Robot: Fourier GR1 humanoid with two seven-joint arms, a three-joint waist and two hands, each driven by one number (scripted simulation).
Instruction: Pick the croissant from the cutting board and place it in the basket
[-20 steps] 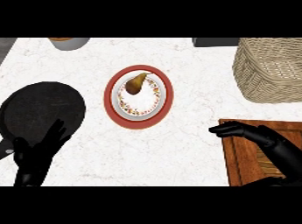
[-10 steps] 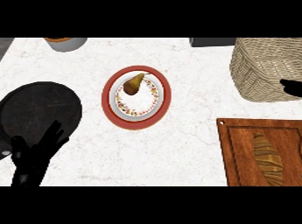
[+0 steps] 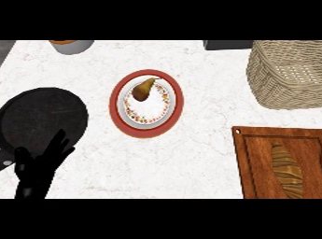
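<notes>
The croissant (image 3: 286, 168) lies lengthwise on the wooden cutting board (image 3: 260, 154) at the lower right, and nothing touches it. The woven basket (image 3: 293, 74) stands at the upper right, beyond the board, and I see nothing inside it. My left hand (image 3: 42, 164) rests open at the lower left, fingers up, over the near edge of a black pan. My right hand shows nowhere in the head view.
A black frying pan (image 3: 39, 116) lies at the left with its handle toward the lower left corner. A red-rimmed plate (image 3: 122, 119) holding a pear (image 3: 143, 89) sits in the middle. A bowl (image 3: 71, 45) and a dark object (image 3: 228, 44) stand at the far edge.
My right hand rose from over the cutting board toward the basket at the right edge, then left the view. The croissant stays on the board. The left hand barely moved.
</notes>
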